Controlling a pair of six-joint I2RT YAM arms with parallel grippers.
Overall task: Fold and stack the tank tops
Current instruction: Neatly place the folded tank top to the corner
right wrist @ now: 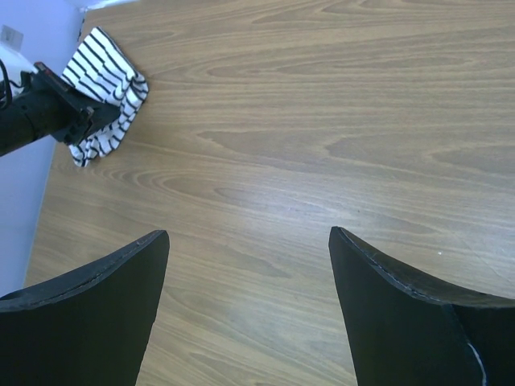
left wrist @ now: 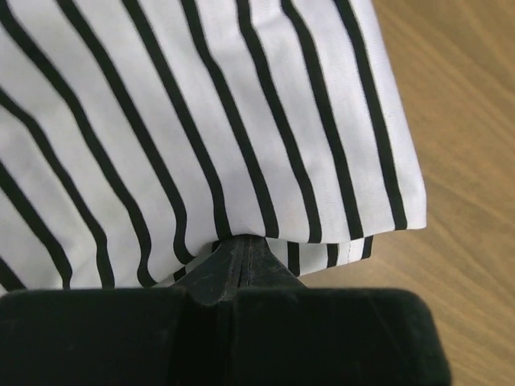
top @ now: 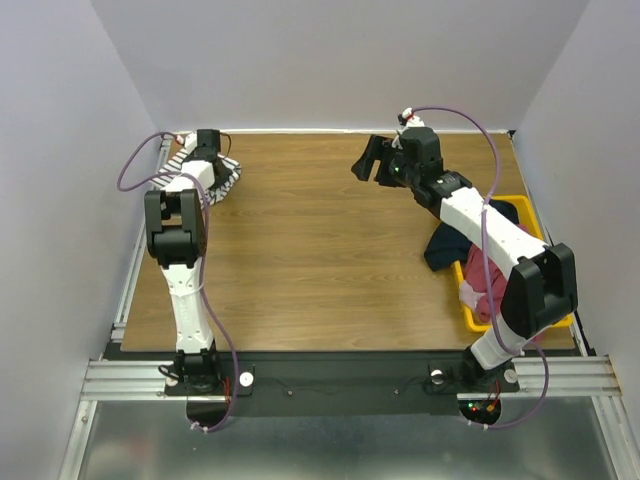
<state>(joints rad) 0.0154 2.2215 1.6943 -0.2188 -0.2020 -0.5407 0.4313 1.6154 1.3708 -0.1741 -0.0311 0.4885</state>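
Observation:
The white tank top with thin dark stripes (top: 228, 176) lies folded in the table's far left corner. It fills the left wrist view (left wrist: 201, 121) and shows small in the right wrist view (right wrist: 109, 76). My left gripper (top: 207, 152) is at its edge; the fingers (left wrist: 233, 269) are pressed together, with their tips hidden under the cloth's folded edge (left wrist: 241, 240). A pink top (top: 483, 275) lies bunched in the yellow bin (top: 528, 212) at the right, partly hidden by my right arm. My right gripper (top: 372, 160) is open and empty above bare table (right wrist: 249, 241) at the back middle.
A dark navy cloth (top: 447, 247) hangs over the bin's left rim onto the table. The left arm (right wrist: 32, 121) shows at the left edge of the right wrist view. Walls close the table in at the back and both sides.

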